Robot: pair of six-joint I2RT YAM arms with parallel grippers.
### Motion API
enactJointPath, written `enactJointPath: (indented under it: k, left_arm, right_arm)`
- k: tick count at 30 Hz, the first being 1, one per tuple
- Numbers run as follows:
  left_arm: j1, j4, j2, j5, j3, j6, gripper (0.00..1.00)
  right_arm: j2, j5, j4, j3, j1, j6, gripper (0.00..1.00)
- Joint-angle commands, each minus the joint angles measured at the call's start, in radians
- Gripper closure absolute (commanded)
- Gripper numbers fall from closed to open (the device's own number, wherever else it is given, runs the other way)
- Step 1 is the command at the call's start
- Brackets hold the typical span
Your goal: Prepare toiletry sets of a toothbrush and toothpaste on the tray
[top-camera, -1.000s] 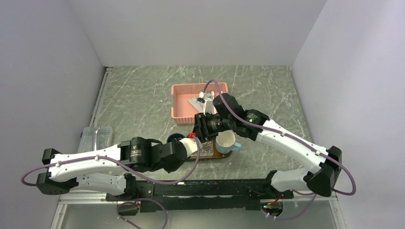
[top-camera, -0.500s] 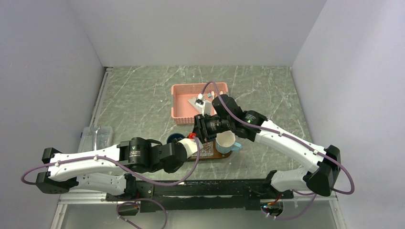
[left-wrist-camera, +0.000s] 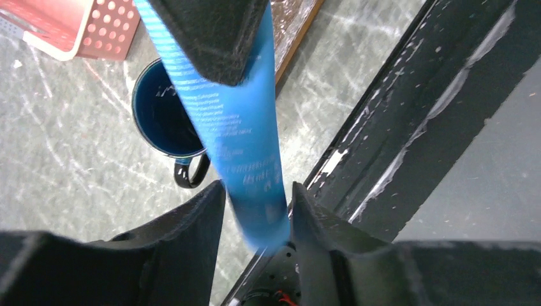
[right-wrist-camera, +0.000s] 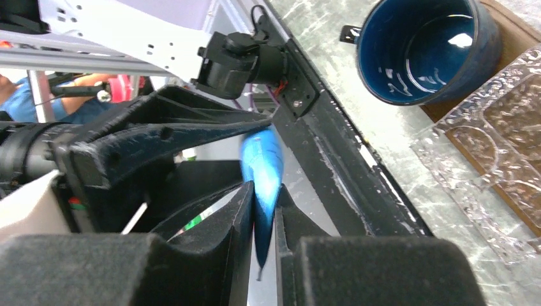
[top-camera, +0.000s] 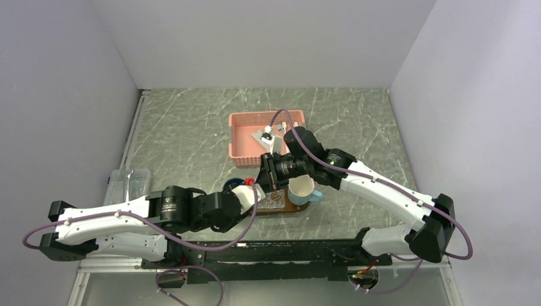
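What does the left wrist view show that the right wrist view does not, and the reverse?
Only the left wrist view: a corner of the pink basket and the printed face of the toothpaste tube.
Only the right wrist view: the black camera on the left arm and someone in a blue shirt at the edge.
Both: the tube pinched by the right gripper as the left gripper opens around it, and the dark blue mug beside the brown tray.

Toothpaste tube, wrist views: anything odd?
Yes: the toothpaste tube hangs in mid-air, pinched at one end by the right end effector while the left end effector opens around the other. Looks like a handover, not a fault.
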Motion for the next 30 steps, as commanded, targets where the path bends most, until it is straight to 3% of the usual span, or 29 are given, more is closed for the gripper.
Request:
enactJointPath:
  k: [1, 9, 22, 30]
  left_arm:
    - [-0.011, 0.153, -0.093, 0.026, -0.030, 0.029, 0.42]
    - [-0.010, 0.222, -0.183, 0.063, -0.070, 0.040, 0.14]
    - [-0.003, 0.269, -0.243, -0.014, -0.129, 0.004, 0.01]
    - [0.144, 0.285, -0.242, 0.069, -0.139, -0.004, 0.01]
  right_arm:
    - [-0.031, 0.033, 0.008, -0.010, -0.002, -0.036, 1.00]
    - [-0.090, 0.091, -0.084, 0.056, -0.027, -0.099, 1.00]
    - [-0.121, 0.302, -0.326, 0.263, -0.030, -0.291, 1.00]
    - [-0.071, 0.431, -0.422, 0.369, -0.023, -0.416, 1.00]
